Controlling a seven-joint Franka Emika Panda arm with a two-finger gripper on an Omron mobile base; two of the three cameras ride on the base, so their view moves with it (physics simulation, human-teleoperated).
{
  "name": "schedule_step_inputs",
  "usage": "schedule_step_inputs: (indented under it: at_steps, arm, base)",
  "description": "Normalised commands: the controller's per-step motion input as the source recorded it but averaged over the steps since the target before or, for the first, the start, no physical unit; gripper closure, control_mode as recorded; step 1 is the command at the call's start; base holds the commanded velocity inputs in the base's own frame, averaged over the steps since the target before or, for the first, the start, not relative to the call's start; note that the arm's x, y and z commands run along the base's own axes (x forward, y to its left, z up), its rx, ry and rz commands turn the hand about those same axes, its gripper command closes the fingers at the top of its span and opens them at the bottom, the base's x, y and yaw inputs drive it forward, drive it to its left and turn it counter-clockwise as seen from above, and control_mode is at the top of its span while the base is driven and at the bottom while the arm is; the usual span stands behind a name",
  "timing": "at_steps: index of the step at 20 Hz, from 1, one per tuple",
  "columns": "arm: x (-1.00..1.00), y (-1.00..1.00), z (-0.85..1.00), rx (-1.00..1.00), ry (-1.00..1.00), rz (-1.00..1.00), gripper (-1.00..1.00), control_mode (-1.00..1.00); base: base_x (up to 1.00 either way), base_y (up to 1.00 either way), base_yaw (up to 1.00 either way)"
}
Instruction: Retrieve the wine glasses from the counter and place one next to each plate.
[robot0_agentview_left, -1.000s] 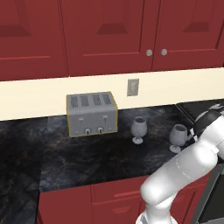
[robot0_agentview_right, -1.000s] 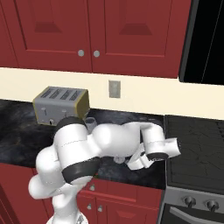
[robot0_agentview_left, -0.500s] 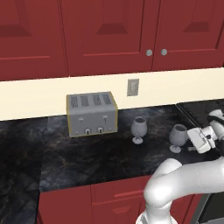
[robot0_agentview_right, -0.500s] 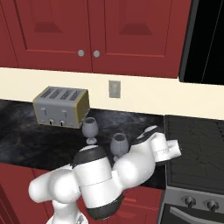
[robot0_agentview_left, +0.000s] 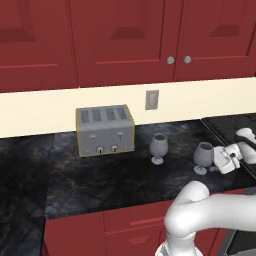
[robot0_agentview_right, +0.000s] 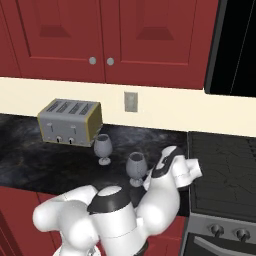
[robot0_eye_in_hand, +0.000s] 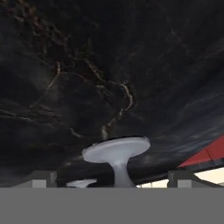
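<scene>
Since the earlier frames the arm has folded down in front of the red drawers and its hand has swung to the right-hand wine glass (robot0_agentview_left: 203, 157), close beside the bowl, where before it sat lower and farther back. Neither of the 2 glasses has shifted on the counter (robot0_agentview_left: 100, 175).

In the left base view the gripper (robot0_agentview_left: 218, 162) is hard to make out: the white hand block covers most of it and the fingers cannot be told apart from the dark worktop. In the right base view the arm's bulky white links hide the front edge of the counter, and the gripper itself is lost behind the wrist. The stove (robot0_agentview_right: 225, 165) is cut off by the right edge of the view.

The hand view is rolled over, so the marbled worktop sits above and the round foot and short stem of the near glass (robot0_eye_in_hand: 117, 154) rise between the 2 finger tips (robot0_eye_in_hand: 40, 178). The jaws stand wide apart, 1 tip on each side of the stem, touching nothing and holding nothing. A 2nd foot (robot0_eye_in_hand: 81, 183) shows low between them, partly cut off.

The other glass (robot0_agentview_left: 158, 147) stands upright to the right of the toaster (robot0_agentview_left: 104, 130), well apart from the hand. Both glasses are on the counter.
</scene>
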Motion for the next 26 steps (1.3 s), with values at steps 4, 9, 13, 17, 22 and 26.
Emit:
schedule_step_inputs:
  at_steps: [4, 9, 13, 17, 22, 26]
  arm:
    - [0.0, 0.33, 0.0, 0.0, 0.04, -0.08, -1.0, -1.0]
    - [-0.15, 0.33, -0.03, 0.0, 0.05, -0.04, -1.0, -1.0]
    - [-0.39, 0.29, 0.0, 0.0, 0.0, 0.0, -1.0, -1.0]
    - [-0.11, 0.53, 0.0, 0.0, 0.0, 0.0, -1.0, -1.0]
    - [0.06, 0.63, 0.0, -0.03, 0.03, -0.05, -1.0, -1.0]
    - [0.08, 0.37, 0.0, -0.01, 0.03, -0.07, 1.0, -1.0]
  base:
    - [0.0, 0.0, 0.0]
    - [0.0, 0.0, 0.0]
    - [0.0, 0.0, 0.0]
    - [0.0, 0.0, 0.0]
    - [0.0, 0.0, 0.0]
    - [0.0, 0.0, 0.0]
